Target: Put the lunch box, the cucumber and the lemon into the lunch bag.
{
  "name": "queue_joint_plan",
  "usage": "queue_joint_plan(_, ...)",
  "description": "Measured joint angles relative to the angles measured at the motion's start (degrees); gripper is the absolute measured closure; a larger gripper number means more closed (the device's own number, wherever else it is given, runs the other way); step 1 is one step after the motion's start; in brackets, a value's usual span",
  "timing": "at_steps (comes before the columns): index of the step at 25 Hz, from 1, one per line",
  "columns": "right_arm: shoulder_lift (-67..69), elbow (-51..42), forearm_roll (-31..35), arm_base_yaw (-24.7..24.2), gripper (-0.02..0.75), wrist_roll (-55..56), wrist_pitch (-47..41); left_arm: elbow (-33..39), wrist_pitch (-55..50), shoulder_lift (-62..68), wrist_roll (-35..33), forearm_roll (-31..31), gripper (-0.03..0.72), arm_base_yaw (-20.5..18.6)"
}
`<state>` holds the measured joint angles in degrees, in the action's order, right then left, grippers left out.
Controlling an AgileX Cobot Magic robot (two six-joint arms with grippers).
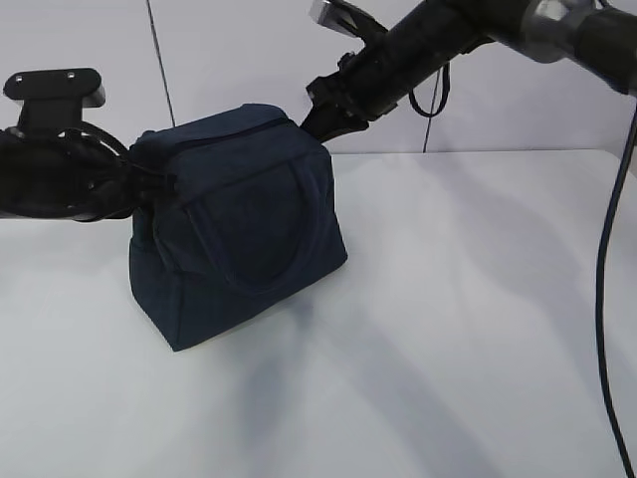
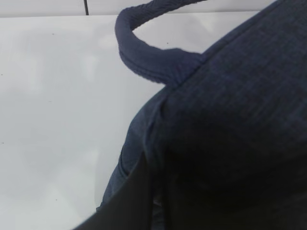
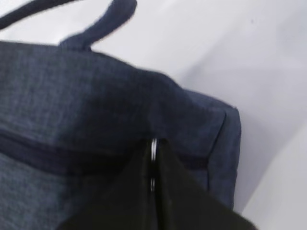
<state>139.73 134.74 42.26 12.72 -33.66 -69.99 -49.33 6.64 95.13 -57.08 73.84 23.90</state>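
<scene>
bag (image 1: 239, 234) upright on table (image 1: 478, 329), toward rear-left | right gripper (image 3: 153, 165) clenched on ring pull (image 3: 154, 149) | left gripper (image 1: 149, 179) against bag's left end, grip unclear

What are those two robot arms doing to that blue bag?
They are working on the lunch bag, which stands on the white table. The left gripper presses against the bag's left end. The right gripper is pinched shut on the metal ring of the zipper at the top right corner. No food or box can be seen outside the bag.
</scene>
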Motion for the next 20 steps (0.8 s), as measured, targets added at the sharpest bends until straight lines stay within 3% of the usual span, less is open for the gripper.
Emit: queue_joint_plan(20,-23.3,-33.5,-1.1,0.5,0.751,-3.8,1.5,-0.2,-2.0,0.6,-0.1,-3.2,0.677,-0.5)
